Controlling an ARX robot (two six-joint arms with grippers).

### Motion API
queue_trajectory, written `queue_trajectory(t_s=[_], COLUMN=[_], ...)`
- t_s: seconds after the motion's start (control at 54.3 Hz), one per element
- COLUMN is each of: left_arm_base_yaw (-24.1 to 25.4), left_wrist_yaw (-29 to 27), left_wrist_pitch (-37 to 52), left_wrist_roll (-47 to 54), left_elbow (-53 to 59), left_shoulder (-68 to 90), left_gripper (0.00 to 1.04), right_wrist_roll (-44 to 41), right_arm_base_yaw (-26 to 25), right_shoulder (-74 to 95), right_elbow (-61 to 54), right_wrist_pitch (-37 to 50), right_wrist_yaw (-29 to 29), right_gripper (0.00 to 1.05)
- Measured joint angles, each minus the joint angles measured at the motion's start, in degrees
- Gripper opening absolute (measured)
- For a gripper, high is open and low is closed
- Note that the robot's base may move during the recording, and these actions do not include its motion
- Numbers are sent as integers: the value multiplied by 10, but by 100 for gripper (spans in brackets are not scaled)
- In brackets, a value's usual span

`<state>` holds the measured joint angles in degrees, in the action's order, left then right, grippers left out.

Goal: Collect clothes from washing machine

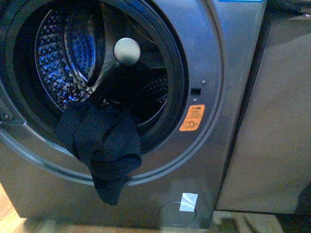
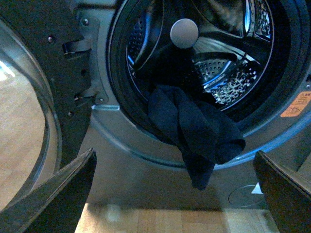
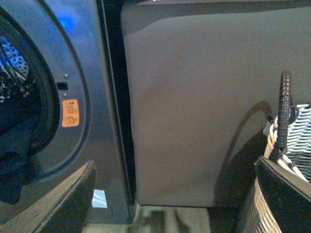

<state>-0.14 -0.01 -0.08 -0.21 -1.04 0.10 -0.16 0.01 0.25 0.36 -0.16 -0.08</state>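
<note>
Judged at the reaching step: the clothes (image 1: 102,145) hang over the lower lip of the mouth of the washing machine (image 1: 214,73), while the left pincer (image 2: 174,158) and right pincer (image 3: 175,165) gape wide and empty, so the left should next advance and close on them.

Pale wood-plank floor (image 2: 165,221), blurred in the foreground, with the grey washing machine (image 1: 228,73) standing directly on it. Just beside the machine, a plain grey cabinet (image 3: 194,97), base meeting the same floor. Past the cabinet, a two-tone woven basket (image 3: 299,131), underside out of view.
</note>
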Motion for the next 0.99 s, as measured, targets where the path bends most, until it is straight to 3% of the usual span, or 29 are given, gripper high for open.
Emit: queue_trajectory(t_s=[0.184,0.221,0.276,0.35,0.479,0.589,0.773,0.994], left_arm_base_yaw=[0,12,44,46,-17,-59,-110,-122], left_wrist_yaw=[-1,40,156,220,174,158,140,102], left_wrist_pitch=[0,-14,-33,29,230,296,295,266], left_wrist_roll=[0,-16,-55,-102,-112,-107,-76,-36], left_elbow=[0,-5,-23,-41,-136,-214,-352,-484], left_shoulder=[2,10,65,175,451,626,865,1032], left_gripper=[98,98,98,98,98,98,98,98], right_wrist_roll=[0,0,0,0,0,0,0,0], right_arm_base_yaw=[0,0,0,0,0,0,0,0], right_shoulder=[0,0,0,0,0,0,0,0], right_elbow=[0,0,0,0,0,0,0,0], right_wrist_pitch=[0,0,0,0,0,0,0,0], right_wrist_yaw=[0,0,2,1,1,1,1,1], right_gripper=[97,97,97,97,97,97,97,97])
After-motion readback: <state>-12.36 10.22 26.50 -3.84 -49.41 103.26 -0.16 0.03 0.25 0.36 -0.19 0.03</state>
